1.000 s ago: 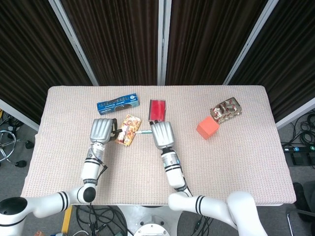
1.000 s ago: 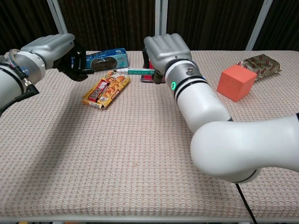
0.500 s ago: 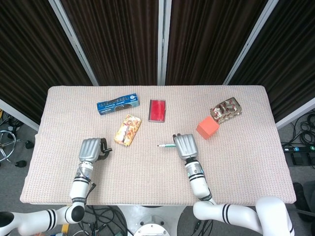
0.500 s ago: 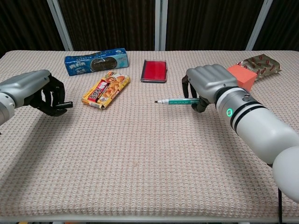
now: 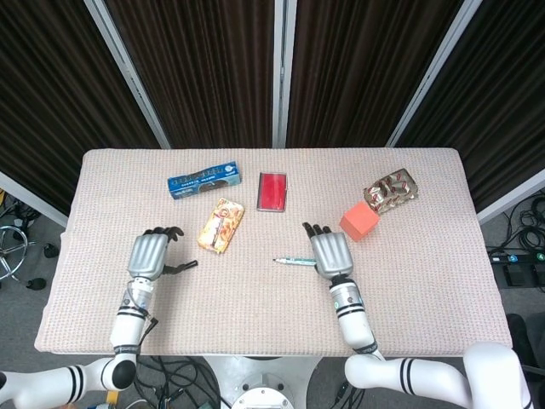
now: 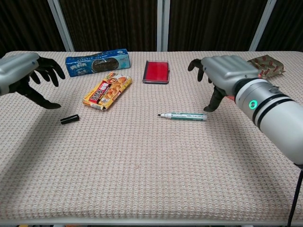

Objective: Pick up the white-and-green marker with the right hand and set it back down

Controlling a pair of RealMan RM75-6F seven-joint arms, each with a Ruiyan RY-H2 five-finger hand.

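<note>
The white-and-green marker (image 6: 182, 116) lies flat on the table (image 6: 142, 170), just left of the right hand (image 6: 226, 78), whose fingers are spread and hold nothing. The left hand (image 6: 21, 71) is also spread, above a black cap (image 6: 69, 119).

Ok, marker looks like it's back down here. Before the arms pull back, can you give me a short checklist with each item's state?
1. Marker lies flat on the table: ok.
2. Right hand holds nothing, fingers spread above the marker's end: ok.
3. Thumb tip clear of the marker: cannot tell, it sits very close in the chest view.
4. Left hand holds nothing, fingers apart: ok.
5. Black cap lies on the table apart from the marker, tip uncapped: not ok if capping was expected.
6. Snack packet and orange cube clear of both hands: ok.
</note>
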